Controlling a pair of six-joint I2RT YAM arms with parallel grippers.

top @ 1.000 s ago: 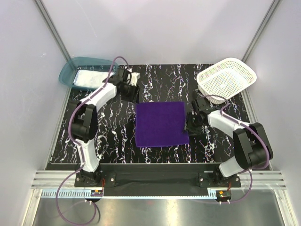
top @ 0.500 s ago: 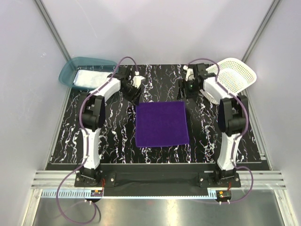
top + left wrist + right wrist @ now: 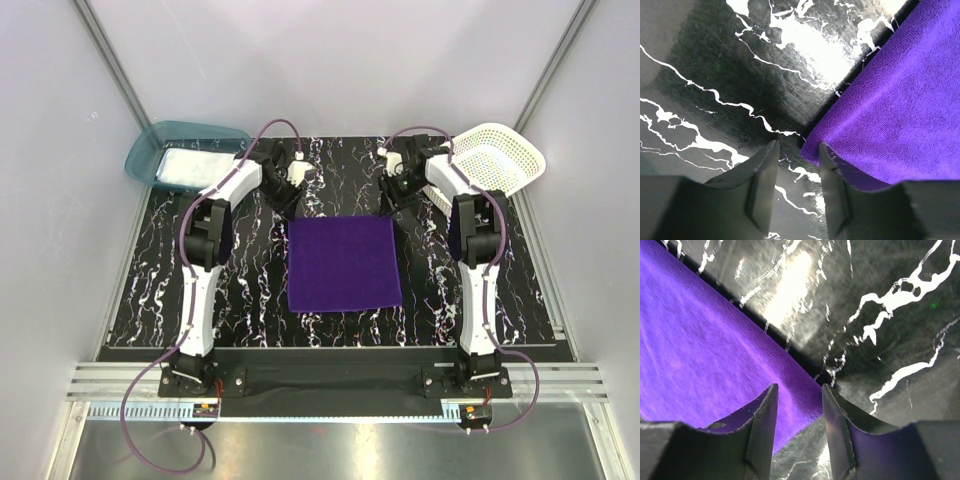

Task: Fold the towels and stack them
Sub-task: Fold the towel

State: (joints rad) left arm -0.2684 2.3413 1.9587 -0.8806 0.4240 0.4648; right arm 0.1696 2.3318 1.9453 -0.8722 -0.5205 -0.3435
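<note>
The deep purple towel [image 3: 343, 263] lies flat and square on the middle of the black marbled table. My left gripper [image 3: 289, 203] is open just over its far left corner; in the left wrist view [image 3: 797, 180] the corner of the purple towel [image 3: 890, 110] lies by the right finger. My right gripper [image 3: 393, 205] is open over the far right corner; in the right wrist view [image 3: 799, 415] the corner of the purple towel [image 3: 705, 355] lies between the fingers. A white towel [image 3: 192, 166] lies in the bin. The light blue towel is out of view.
A teal translucent bin [image 3: 140, 156] stands at the far left corner of the table. A white mesh basket [image 3: 520, 150] stands at the far right, close to my right arm. Grey walls enclose the table on three sides.
My right gripper swung from the towel's right edge up to its far right corner. My left gripper barely moved and is still by the far left corner. The towel has not moved.
</note>
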